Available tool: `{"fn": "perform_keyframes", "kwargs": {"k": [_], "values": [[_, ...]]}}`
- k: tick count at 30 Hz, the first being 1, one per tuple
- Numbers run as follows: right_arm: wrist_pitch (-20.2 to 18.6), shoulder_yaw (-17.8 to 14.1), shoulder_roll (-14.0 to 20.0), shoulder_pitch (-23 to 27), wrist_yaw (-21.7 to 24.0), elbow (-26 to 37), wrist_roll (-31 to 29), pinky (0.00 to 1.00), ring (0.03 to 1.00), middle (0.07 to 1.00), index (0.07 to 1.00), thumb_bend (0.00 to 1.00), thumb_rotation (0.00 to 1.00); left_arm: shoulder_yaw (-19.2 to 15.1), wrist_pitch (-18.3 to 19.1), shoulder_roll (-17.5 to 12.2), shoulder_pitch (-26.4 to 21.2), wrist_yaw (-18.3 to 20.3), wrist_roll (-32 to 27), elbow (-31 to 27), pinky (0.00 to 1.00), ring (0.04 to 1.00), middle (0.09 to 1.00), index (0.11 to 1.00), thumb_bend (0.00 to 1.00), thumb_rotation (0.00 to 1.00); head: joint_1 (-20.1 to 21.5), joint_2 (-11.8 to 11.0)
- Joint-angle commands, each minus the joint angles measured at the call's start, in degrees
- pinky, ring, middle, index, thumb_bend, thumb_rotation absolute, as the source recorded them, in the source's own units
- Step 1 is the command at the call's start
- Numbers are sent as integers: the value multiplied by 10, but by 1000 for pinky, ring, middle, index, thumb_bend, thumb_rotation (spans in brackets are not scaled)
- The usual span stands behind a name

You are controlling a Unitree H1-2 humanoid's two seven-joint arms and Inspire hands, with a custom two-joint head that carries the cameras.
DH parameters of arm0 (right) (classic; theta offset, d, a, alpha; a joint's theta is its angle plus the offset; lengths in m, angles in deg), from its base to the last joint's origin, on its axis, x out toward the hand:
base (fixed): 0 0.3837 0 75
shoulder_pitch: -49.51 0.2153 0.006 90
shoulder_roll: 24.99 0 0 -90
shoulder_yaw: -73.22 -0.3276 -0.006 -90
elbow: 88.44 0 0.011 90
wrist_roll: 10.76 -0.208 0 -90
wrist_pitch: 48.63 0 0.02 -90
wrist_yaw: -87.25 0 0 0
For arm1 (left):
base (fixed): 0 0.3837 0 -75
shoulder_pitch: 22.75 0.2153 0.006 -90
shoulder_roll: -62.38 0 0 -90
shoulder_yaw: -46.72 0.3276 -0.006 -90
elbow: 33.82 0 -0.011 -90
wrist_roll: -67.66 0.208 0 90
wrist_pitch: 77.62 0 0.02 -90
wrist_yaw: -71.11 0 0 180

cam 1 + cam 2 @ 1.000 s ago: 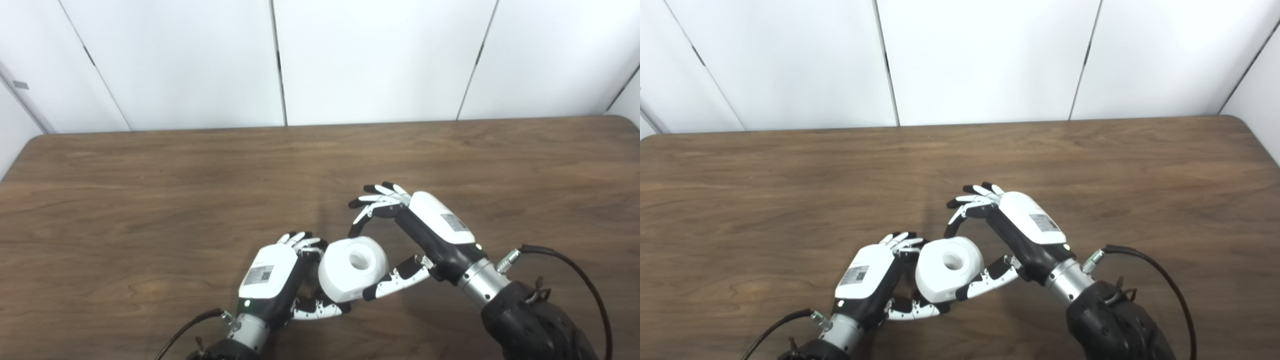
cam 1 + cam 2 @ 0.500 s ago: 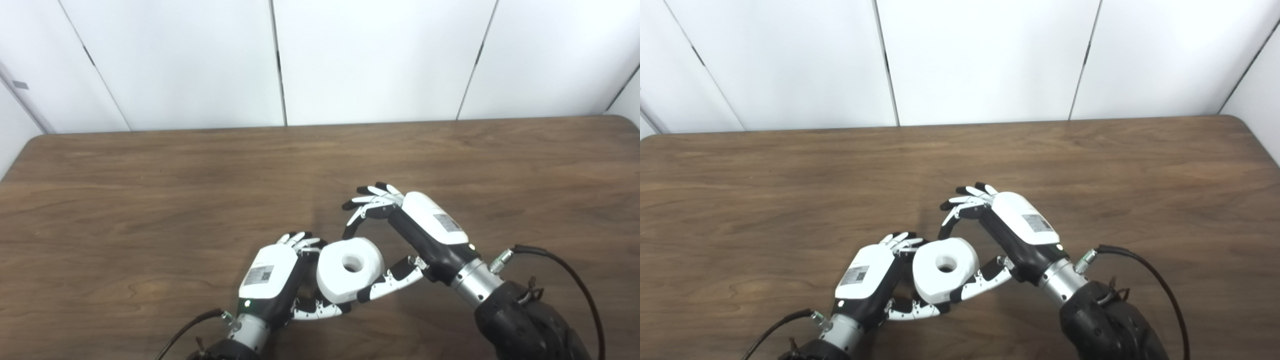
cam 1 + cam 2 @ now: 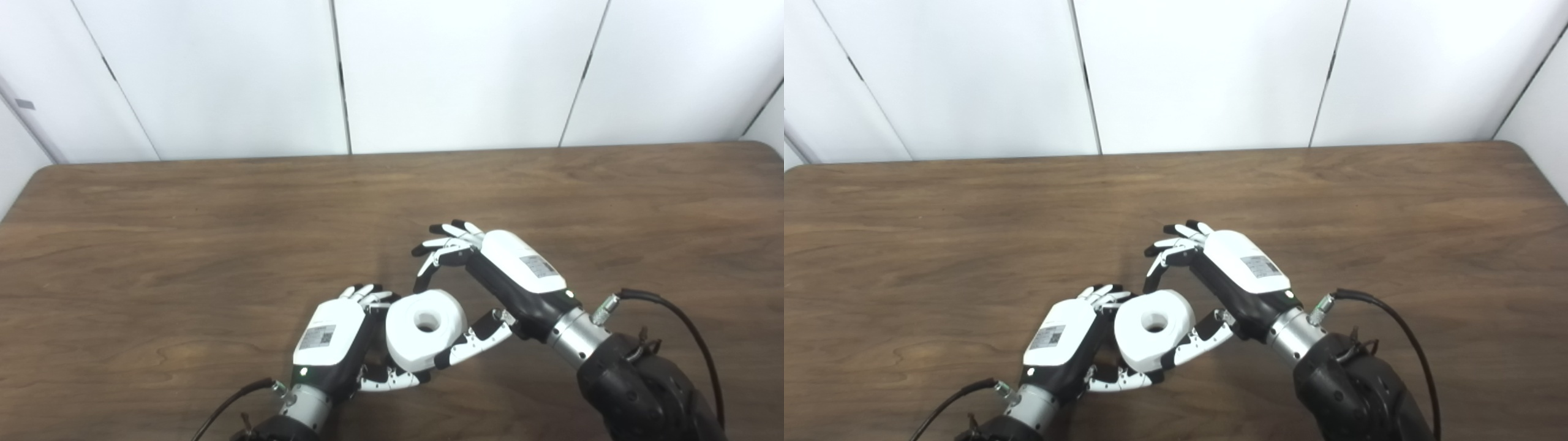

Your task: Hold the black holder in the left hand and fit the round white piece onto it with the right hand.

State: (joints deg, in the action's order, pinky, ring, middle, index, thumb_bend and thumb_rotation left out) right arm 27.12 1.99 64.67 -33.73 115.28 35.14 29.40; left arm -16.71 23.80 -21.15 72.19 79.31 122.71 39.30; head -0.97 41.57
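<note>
The round white piece, a thick roll with a centre hole facing up, sits between my two hands near the table's front. My left hand is curled against its left side. The black holder is hidden under the roll and inside that hand. My right hand comes in from the right. Its thumb presses the roll's lower right side and a fingertip touches its far edge. The other fingers arch above it. The roll also shows in the right eye view.
The brown wooden table stretches wide on all sides of the hands. White wall panels stand behind its far edge. A black cable loops from my right forearm, and another from my left wrist.
My right hand has moved left and a little away from me, bringing the white piece closer against my left hand and turning its hole more upward. My left hand has stayed put.
</note>
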Motion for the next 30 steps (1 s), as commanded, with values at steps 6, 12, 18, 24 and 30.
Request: {"fn": "perform_keyframes", "kwargs": {"k": [6, 12, 18, 24, 30], "values": [[-9, 0, 15, 11, 25, 4, 15, 1000, 959, 811, 546, 732, 237, 19, 16, -1, 13, 44, 9, 24, 942, 916, 820, 490, 517, 53, 1, 0], [-14, -4, 15, 12, 34, 5, 16, 1000, 971, 816, 629, 965, 329, 20, 12, -2, 12, 38, 9, 28, 932, 909, 813, 489, 517, 53, 0, 0], [-21, -1, 19, 14, 53, 13, 28, 1000, 986, 851, 732, 994, 389, 22, 15, -3, 10, 43, 11, 28, 935, 913, 817, 490, 517, 53, -1, 1], [-27, -1, 17, 16, 76, 22, 41, 1000, 1000, 902, 803, 1000, 446, 24, 19, -4, 9, 48, 11, 27, 932, 913, 819, 489, 517, 54, -1, 1], [-26, -4, 16, 15, 78, 22, 40, 1000, 1000, 913, 814, 1000, 451, 23, 19, -5, 9, 51, 9, 26, 935, 915, 821, 489, 517, 54, -1, 2]]}}
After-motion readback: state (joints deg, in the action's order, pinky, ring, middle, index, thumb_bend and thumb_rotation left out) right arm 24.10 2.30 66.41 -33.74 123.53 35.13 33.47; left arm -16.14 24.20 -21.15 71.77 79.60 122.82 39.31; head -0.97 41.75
